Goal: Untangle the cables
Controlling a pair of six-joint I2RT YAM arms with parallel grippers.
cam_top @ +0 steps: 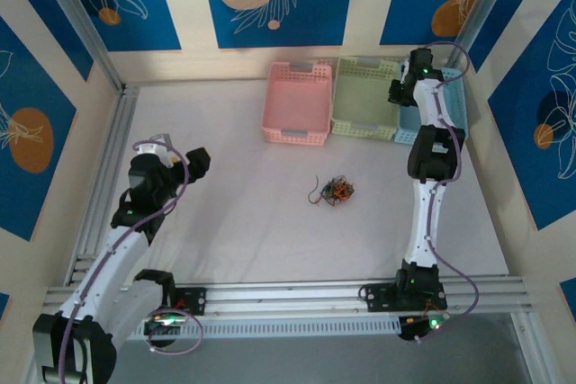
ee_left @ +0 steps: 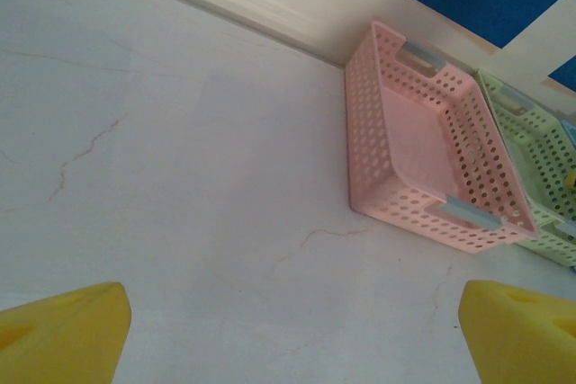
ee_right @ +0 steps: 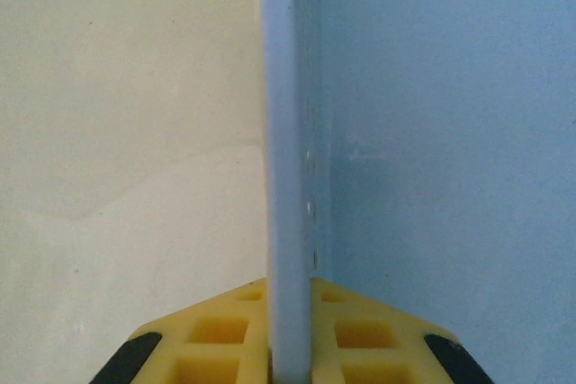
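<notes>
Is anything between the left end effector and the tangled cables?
Nothing visible: bare table lies between the open left end effector and the cables; the pink basket sits farther back, off that line.

The cables [cam_top: 336, 192] lie in one small tangled clump on the white desk [cam_top: 234, 222], near its middle and a little to the right. They are thin dark wires knotted with an orange-red one. One dark strand curls out to the left of the clump.
</notes>
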